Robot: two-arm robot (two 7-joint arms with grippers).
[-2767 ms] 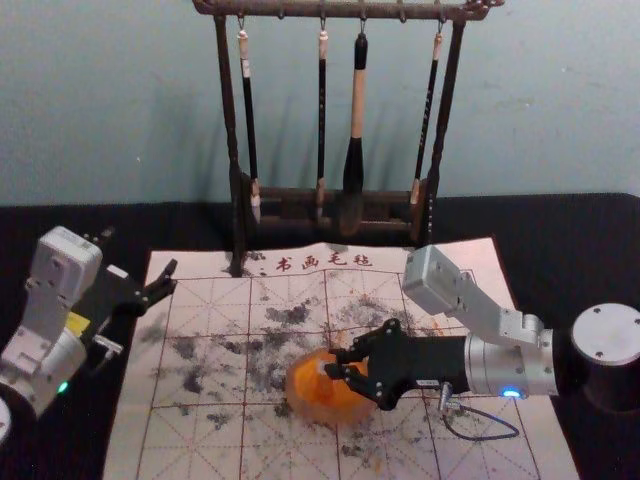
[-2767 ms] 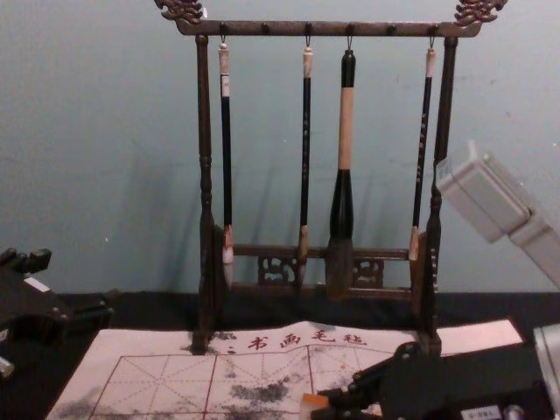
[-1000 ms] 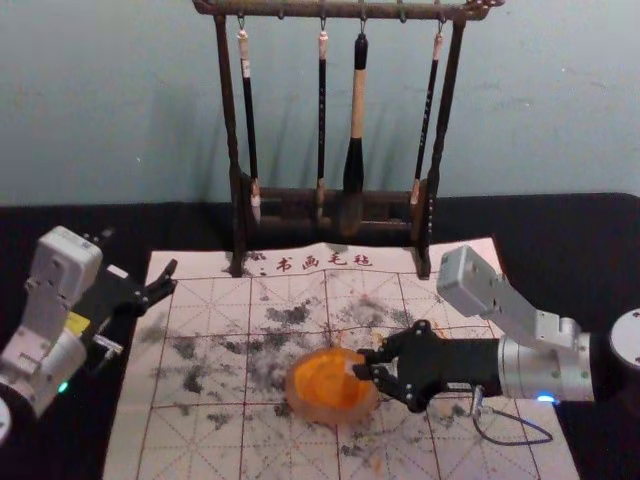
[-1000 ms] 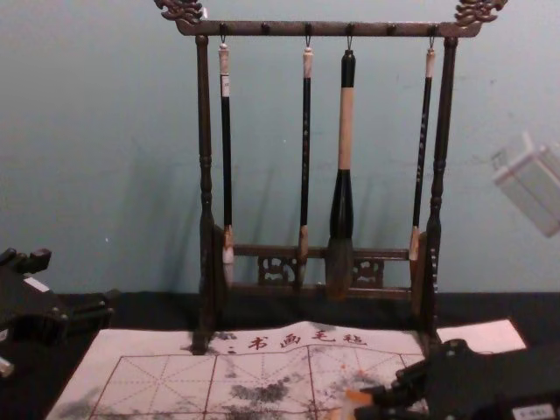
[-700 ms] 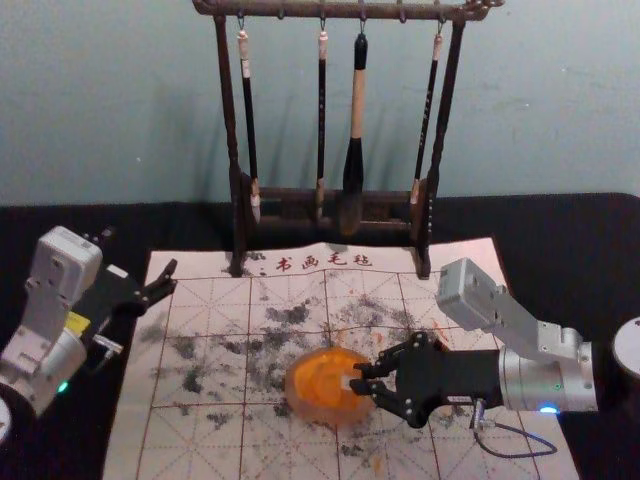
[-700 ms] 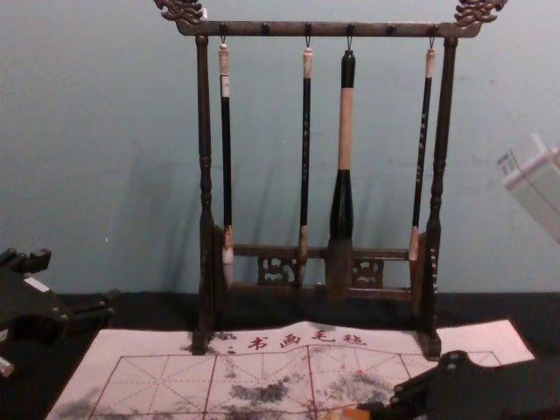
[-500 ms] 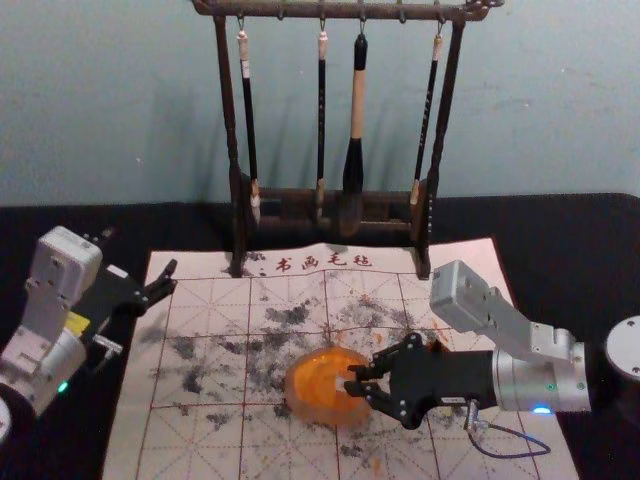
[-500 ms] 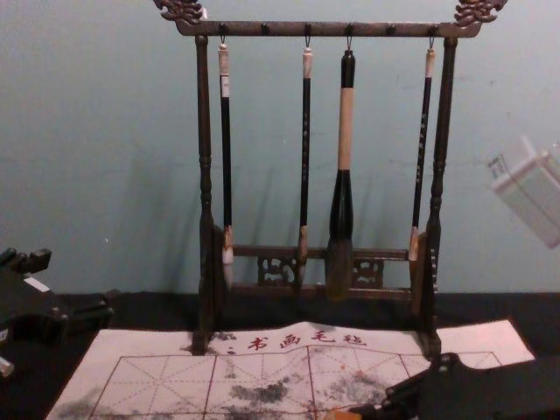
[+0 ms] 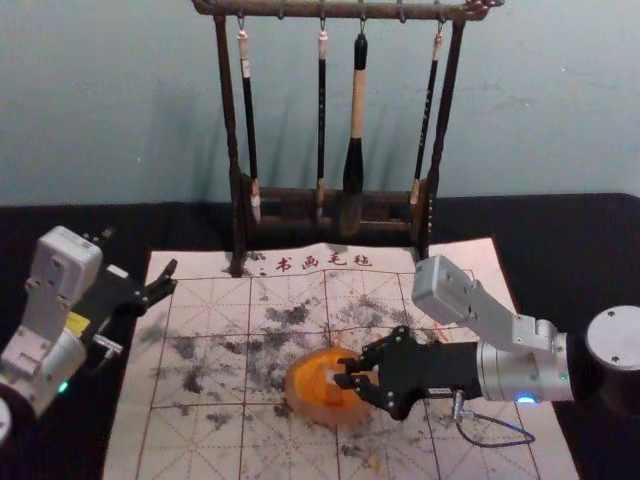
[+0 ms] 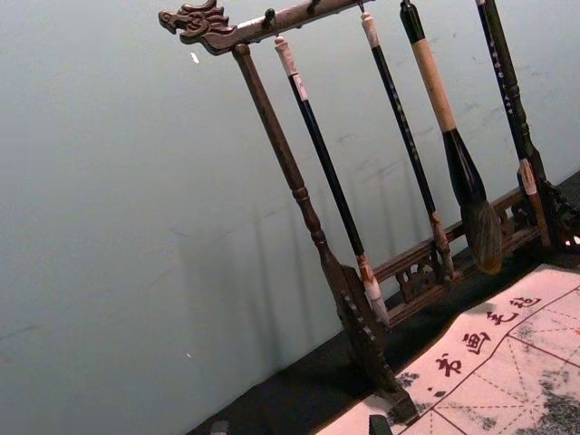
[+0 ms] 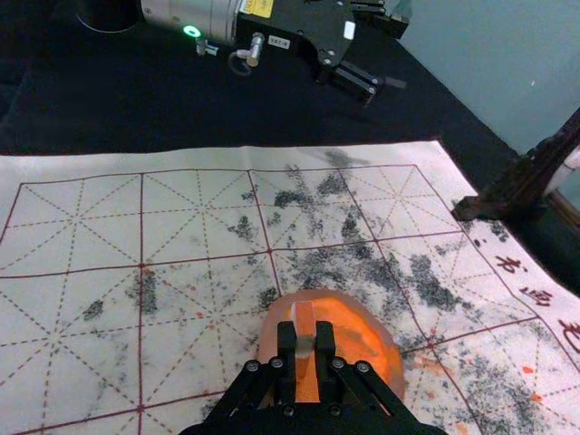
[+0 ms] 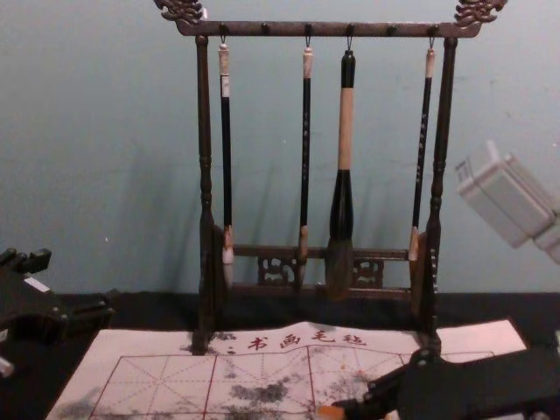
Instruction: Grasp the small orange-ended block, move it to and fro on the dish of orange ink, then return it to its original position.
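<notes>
Right hand (image 9: 343,371) grips block (image 11: 304,319) over dish (image 9: 303,385), left hand (image 9: 139,256) hovering by mat's (image 9: 205,263) edge.

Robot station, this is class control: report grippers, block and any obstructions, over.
Right gripper shut on orange-ended block, at ink dish. Left gripper open, off to the left. Brush rack behind, clear of dish.

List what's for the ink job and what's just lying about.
For the job:
small orange-ended block, gripped by the right hand
round dish of orange ink

Not needed:
dark wooden rack
four hanging brushes
gridded white mat under the dish
left hand, parked at left
</notes>
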